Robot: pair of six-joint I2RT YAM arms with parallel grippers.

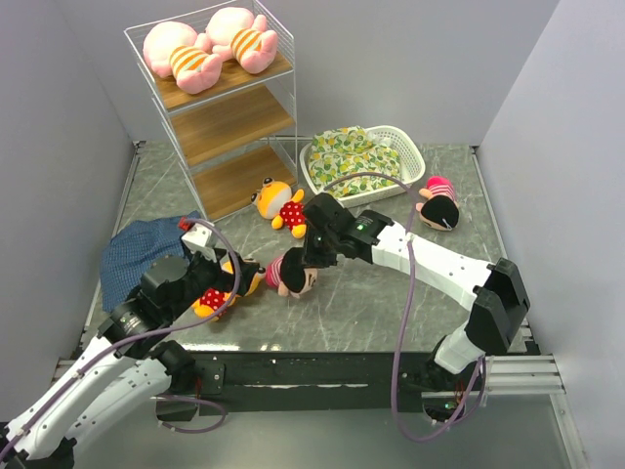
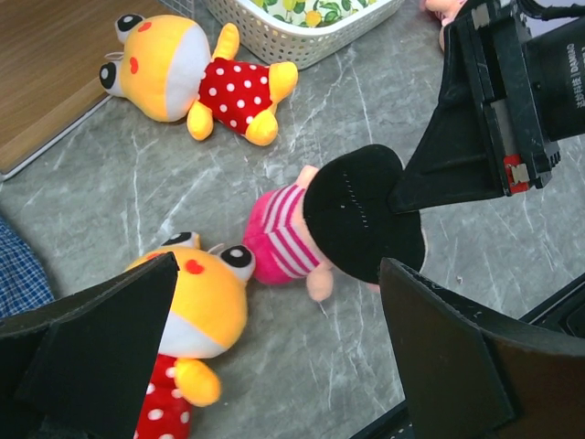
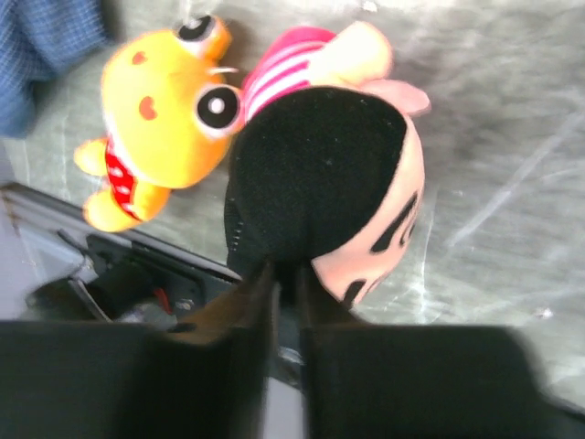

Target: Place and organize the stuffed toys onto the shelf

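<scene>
Two pink pigs [image 1: 210, 47] lie on the top board of the white wire shelf [image 1: 234, 122]. My right gripper [image 1: 314, 256] [image 3: 285, 270] is shut on the black hair of a pink-shirted doll [image 1: 293, 276] [image 3: 320, 174] at the table's front middle. My left gripper [image 1: 220, 278] [image 2: 279, 274] is open, over an orange animal in red polka dots [image 1: 232, 285] [image 2: 187, 311] that touches the doll [image 2: 352, 215]. A second orange animal [image 1: 278, 205] [image 2: 196, 78] lies by the shelf's foot. A second doll [image 1: 439, 203] lies at the right.
A white lattice basket [image 1: 412, 156] with a yellow-green patterned cloth stands behind the right arm. A blue cloth [image 1: 142, 252] lies left of the left gripper. The shelf's middle and bottom boards are bare. The table's front edge is well clear of both grippers.
</scene>
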